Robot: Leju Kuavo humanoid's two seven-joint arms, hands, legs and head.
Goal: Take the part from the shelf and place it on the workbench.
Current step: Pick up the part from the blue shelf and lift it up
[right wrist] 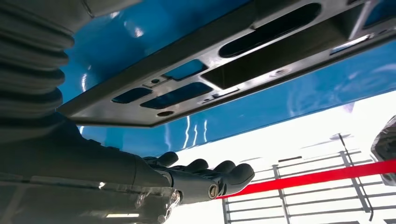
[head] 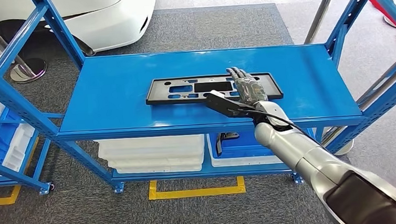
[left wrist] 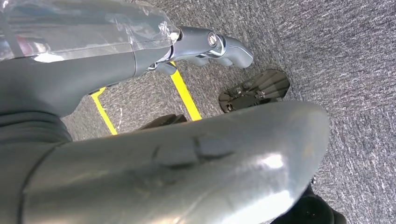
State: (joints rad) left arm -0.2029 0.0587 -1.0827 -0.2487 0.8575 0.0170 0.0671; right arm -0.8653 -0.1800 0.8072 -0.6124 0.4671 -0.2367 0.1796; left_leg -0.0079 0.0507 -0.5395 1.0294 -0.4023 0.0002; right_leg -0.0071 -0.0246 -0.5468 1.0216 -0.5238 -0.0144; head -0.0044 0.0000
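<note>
1. Shelf (head: 116, 104), blue steel, carries the part (head: 184, 90) on its top deck: a flat black frame with cut-outs, lying lengthwise, its right end under the robot's reach. A lift should come straight up off the deck before any swing toward the desk, so the long frame does not catch the uprights at either side.
2. Right hand (head: 248, 87) hovers over the right portion of the part, fingers stretched out flat and apart, grasping nothing; the right wrist view shows a gap between fingers (right wrist: 224, 175) and frame.
3. Judged from this, the step is the approach to grasp. A hold nearer the frame's middle would balance it better than one at the right end, where it may droop or twist.
4. Left hand (left wrist: 210, 46) hangs by the floor, its fingers open, holding nothing.
</note>
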